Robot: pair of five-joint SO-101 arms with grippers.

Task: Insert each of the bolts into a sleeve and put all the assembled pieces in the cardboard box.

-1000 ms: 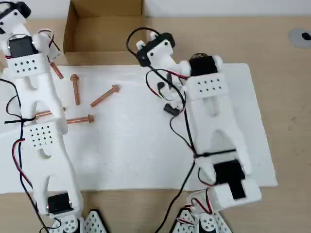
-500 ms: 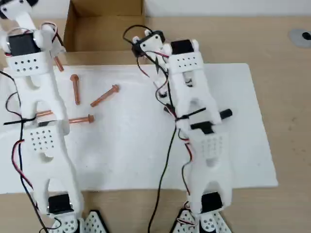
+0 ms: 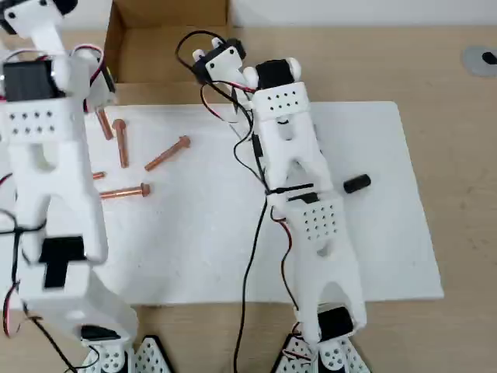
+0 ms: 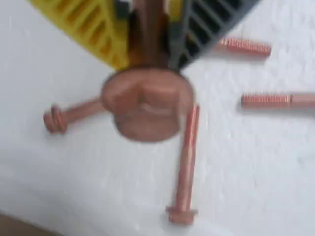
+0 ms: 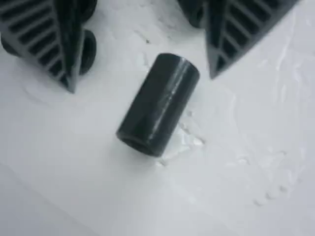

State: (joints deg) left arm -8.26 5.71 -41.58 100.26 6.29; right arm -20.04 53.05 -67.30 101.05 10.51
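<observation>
Light-wood counter (image 3: 458,155) w/ fine grain, seen from above; most of its middle is covered by a white foam-like sheet (image 3: 202,249), rough-textured, reaching from the counter's left edge most of the way across, bare wood showing along the right side & near edge. Small grey round disc (image 3: 477,60) set into the counter nr the far right corner. Pale strip (image 3: 349,12) runs along the far edge, wall or board, can't tell; light is flat & even.

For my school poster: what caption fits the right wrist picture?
The right hand, open, hangs above a black sleeve lying on the white mat.
</observation>
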